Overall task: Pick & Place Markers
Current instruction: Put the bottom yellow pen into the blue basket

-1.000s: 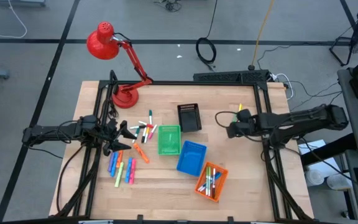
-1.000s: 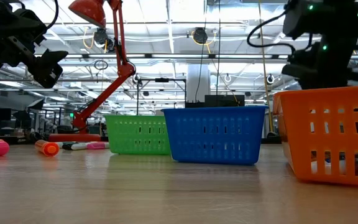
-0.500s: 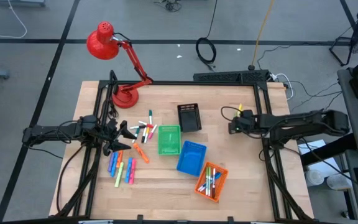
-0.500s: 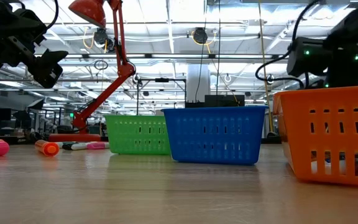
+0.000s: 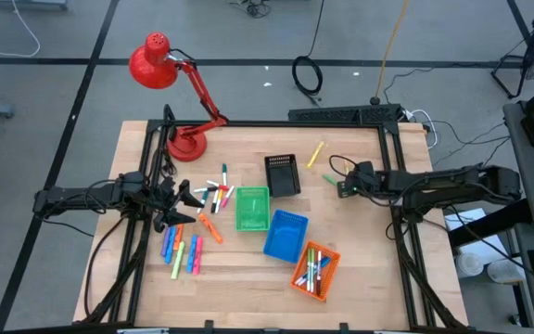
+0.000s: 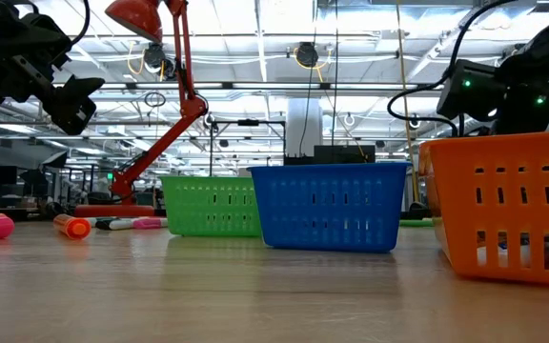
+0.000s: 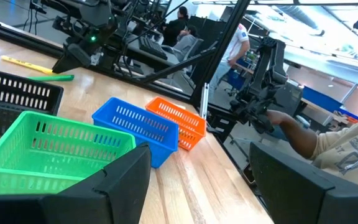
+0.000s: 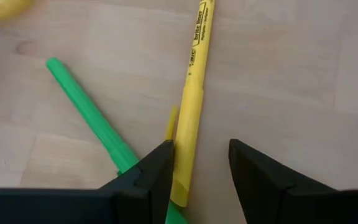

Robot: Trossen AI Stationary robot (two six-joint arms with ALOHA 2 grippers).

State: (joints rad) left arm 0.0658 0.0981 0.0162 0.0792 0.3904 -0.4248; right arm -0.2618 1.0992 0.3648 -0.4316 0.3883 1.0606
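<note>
**Right gripper low over two stray markers, nothing held**

Right gripper [image 5: 343,186], right of centre in the high view, sits low over a yellow marker [image 8: 190,106] and a green marker [image 8: 92,116] lying flat on the table [image 5: 360,269]. Fingers apart, empty; the yellow barrel runs between the pair, close beside one finger [image 8: 151,171]. Left gripper [image 5: 191,199] hovers mid-left over the marker pile [image 5: 193,232], fingers apart, empty. More markers already in the orange basket [image 5: 330,269], lower centre.

Handling, judged: markers look light, stiff and smooth plastic, round, so likely to roll or skid when nudged. Best grip is across mid-barrel, fingers square to its length. Yellow and green lie close together near the gripper, so there is a risk of pinching both.
</note>
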